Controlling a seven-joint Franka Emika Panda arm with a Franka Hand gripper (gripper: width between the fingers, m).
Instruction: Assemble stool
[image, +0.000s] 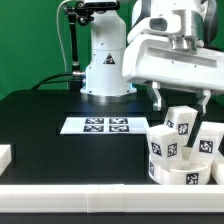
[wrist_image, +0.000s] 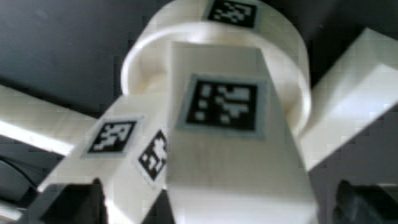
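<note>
The white round stool seat (image: 178, 170) sits at the exterior view's lower right with tagged white legs standing up from it, one (image: 181, 124) near the middle and another (image: 208, 142) to its right. My gripper (image: 182, 100) hangs just above the middle leg, jaws spread wide on either side of its top. In the wrist view the tagged leg (wrist_image: 222, 120) fills the middle between my dark fingers (wrist_image: 68, 205), with a second leg (wrist_image: 111, 140) beside it and the round seat (wrist_image: 196, 40) beyond. The gripper (wrist_image: 214, 212) looks open, not pressing the leg.
The marker board (image: 100, 125) lies flat mid-table in front of the robot base (image: 105, 70). A plain white bar (image: 5, 157) sits at the exterior view's left edge, and a long white bar (image: 90, 195) runs along the front.
</note>
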